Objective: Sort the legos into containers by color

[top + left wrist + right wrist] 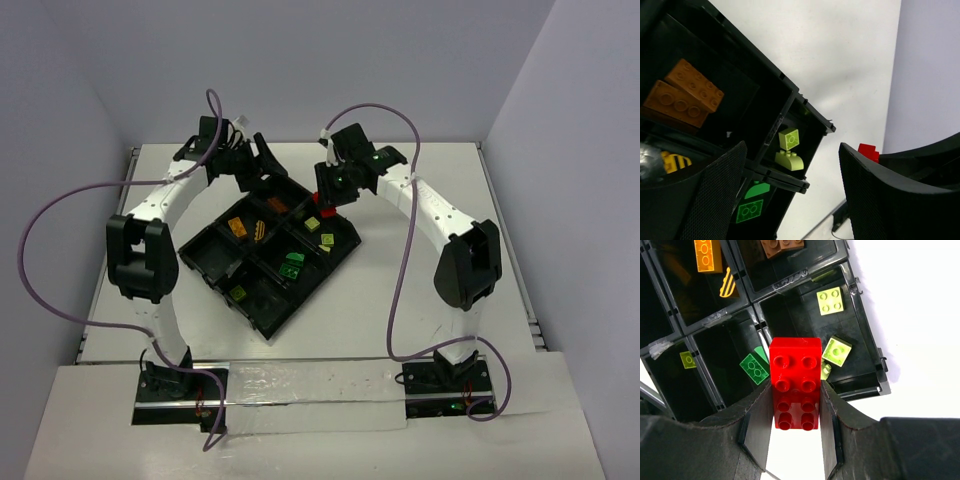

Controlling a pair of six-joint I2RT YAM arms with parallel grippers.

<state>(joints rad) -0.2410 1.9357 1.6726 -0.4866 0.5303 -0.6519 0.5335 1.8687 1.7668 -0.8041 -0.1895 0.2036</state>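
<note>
Red rectangular plastic brick. Black compartmented plastic tray holds orange bricks, pale yellow-green bricks, green brick, and black-striped yellow brick. Surface: white.

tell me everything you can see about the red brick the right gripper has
The red brick is a glossy plastic two-by-four block, all eight round studs facing the wrist camera. The right gripper pinches its long sides, the fingers covering about half its length and the rest sticking out past their tips. It hangs above the black tray, touching nothing else.
</note>
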